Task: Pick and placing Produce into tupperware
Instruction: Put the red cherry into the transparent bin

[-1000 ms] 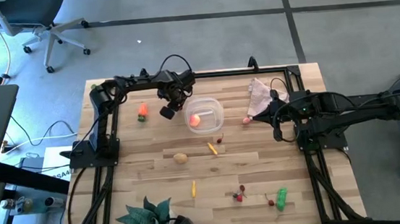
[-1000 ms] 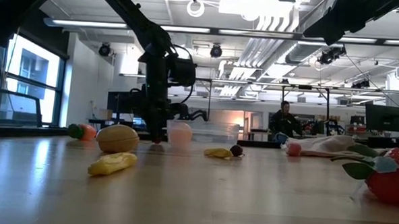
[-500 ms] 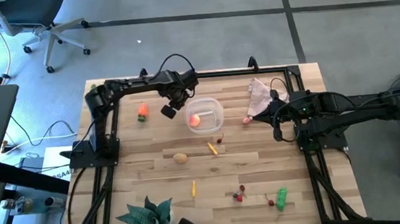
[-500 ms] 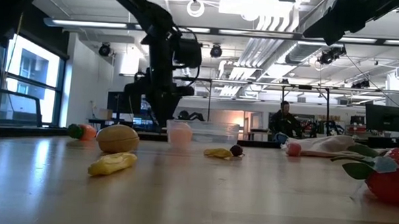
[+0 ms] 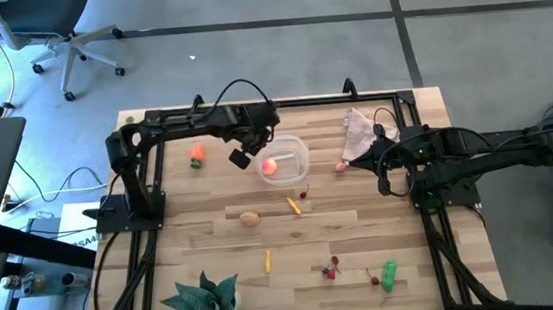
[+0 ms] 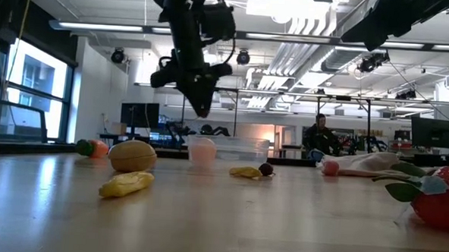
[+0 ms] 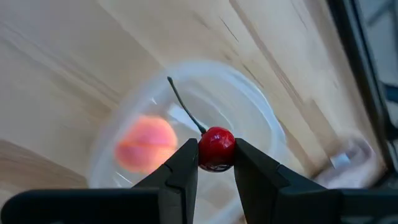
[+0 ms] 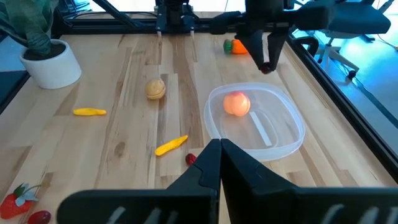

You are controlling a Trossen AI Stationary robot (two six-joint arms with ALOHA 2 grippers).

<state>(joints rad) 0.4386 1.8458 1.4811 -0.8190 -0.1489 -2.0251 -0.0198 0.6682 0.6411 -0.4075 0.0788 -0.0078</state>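
My left gripper (image 6: 202, 108) hangs high over the left side of the clear tupperware (image 5: 284, 160), shut on a red cherry (image 7: 216, 149) with a dark stem. A pink-orange piece (image 5: 270, 166) lies inside the tupperware. More produce rests on the wood: a carrot (image 5: 197, 156), a potato (image 5: 250, 219), two yellow sticks (image 5: 293, 206) (image 5: 268, 262), red cherries (image 5: 331, 268), a green pepper (image 5: 390, 274) and a pink piece (image 5: 341, 166). My right gripper (image 8: 219, 155) waits shut at the table's right side, holding nothing. My left gripper pinches the cherry's round body (image 7: 215, 163) between its two fingertips, one on each side. The fingers slant steeply down from above. The cherry is lifted clear of the table (image 8: 266, 70), and its stem (image 7: 183, 106) sticks out beyond the fingertips.
A pinkish-beige cloth (image 5: 360, 133) lies at the far right. A green leafy plant (image 5: 204, 300) in a white pot stands at the near left edge. A small dark piece (image 5: 304, 194) lies just near of the tupperware. Black frame rails run along the table's left and right sides.
My left gripper has risen from the tabletop beside the tupperware's left side and swung toward the tupperware, staying shut on the cherry, which is now lifted clear. The wrist has tipped and rolled a little on the way up.
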